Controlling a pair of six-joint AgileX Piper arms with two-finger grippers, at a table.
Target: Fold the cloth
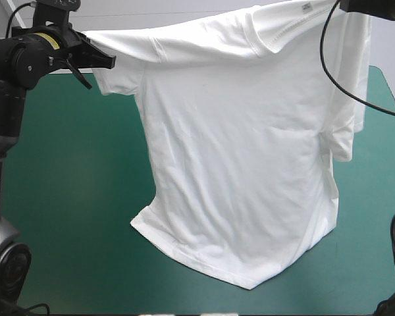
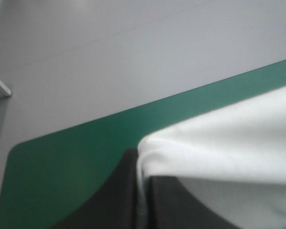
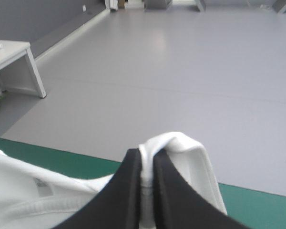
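- Teal-green worktop (image 1: 66, 197) is lying beneath one white T-shirt (image 1: 243, 164), which is hanging spread open above it, its lower hem reaching down toward the near edge.
- At one upper corner, the left jaws are pinching all but closed on the T-shirt, with white cloth showing between the two black fingers (image 2: 119, 191).
- At the other shoulder, beside the collar label, the right jaws are clamping almost closed on a fold.
- Two pairs of jaws are carrying the single garment.
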